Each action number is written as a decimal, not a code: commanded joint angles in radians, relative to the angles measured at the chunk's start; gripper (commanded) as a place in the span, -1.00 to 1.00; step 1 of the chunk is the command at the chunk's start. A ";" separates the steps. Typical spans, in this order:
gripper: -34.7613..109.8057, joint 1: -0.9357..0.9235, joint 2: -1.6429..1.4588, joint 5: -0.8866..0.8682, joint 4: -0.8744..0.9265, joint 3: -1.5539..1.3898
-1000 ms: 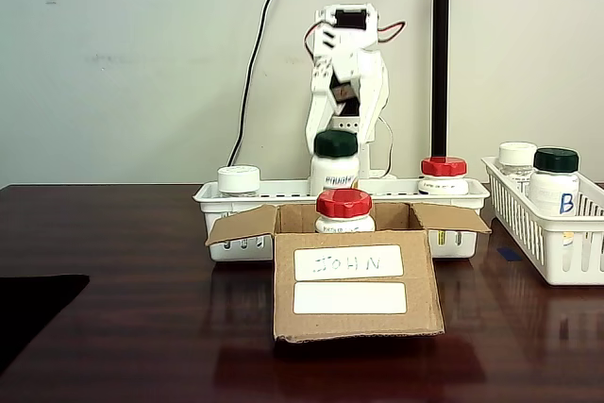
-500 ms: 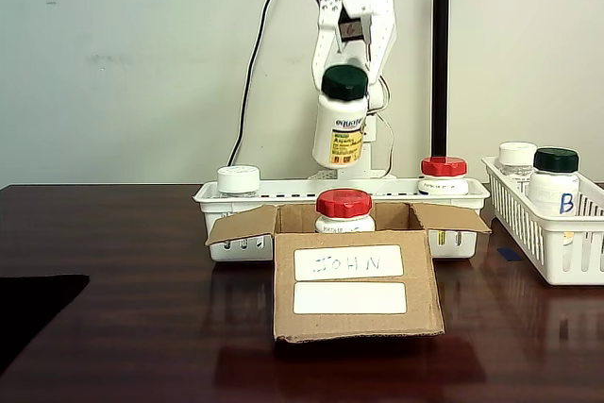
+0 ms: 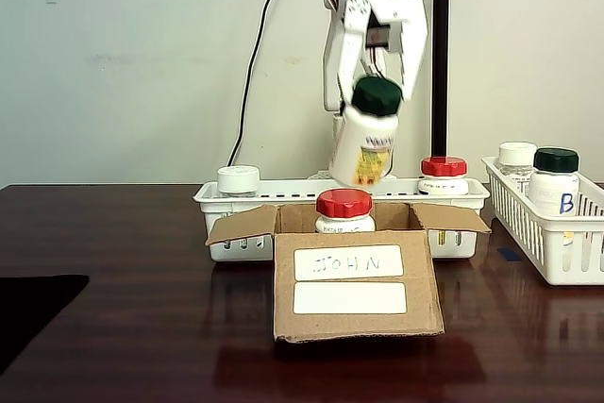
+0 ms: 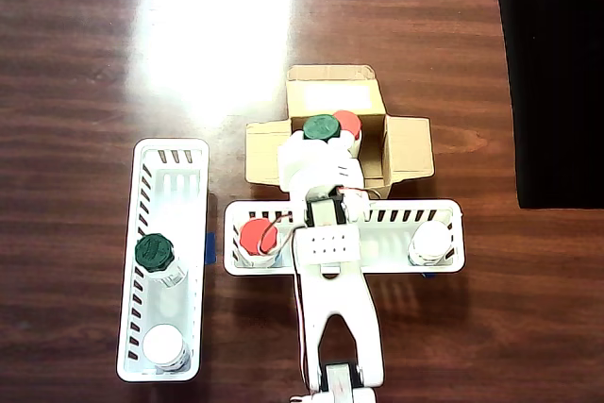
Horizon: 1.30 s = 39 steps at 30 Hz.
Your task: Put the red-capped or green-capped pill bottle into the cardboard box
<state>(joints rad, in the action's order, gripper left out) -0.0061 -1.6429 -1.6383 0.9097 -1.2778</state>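
The pill bottle [image 3: 366, 139] with the dark green cap hangs in the air, tilted, its cap leaning to the right in the fixed view, above the open cardboard box [image 3: 357, 292]. The gripper [image 3: 377, 73] is clamped on it just under the cap, white fingers on either side. From overhead the green cap [image 4: 321, 127] sits over the box's opening [image 4: 370, 110], just beside the red cap of a red-capped bottle [image 4: 348, 124] that already stands inside the box. In the fixed view that red-capped bottle [image 3: 344, 210] pokes up behind the front panel with the handwritten "JOHN" label [image 3: 348, 262]. Behind the box runs a white basket [image 3: 217, 197] holding a white-capped bottle [image 3: 239, 179] and another red-capped one [image 3: 444, 175]. Off to the right in the fixed view a second basket [image 3: 552, 238] holds a green-capped bottle marked "B" [image 3: 555, 181] and a white-capped one [image 3: 516, 159].
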 commanded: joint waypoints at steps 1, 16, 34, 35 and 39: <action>-0.52 0.008 0.014 0.006 -0.084 0.095; 0.14 0.064 0.003 0.018 -0.127 0.011; 0.10 0.086 -0.367 -0.011 0.272 -0.107; -0.01 0.084 -0.414 -0.023 0.295 -0.140; -0.49 0.061 -0.603 -0.077 0.354 -0.305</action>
<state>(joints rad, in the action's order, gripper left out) 0.0629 -2.0187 -1.6782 1.2072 -1.4895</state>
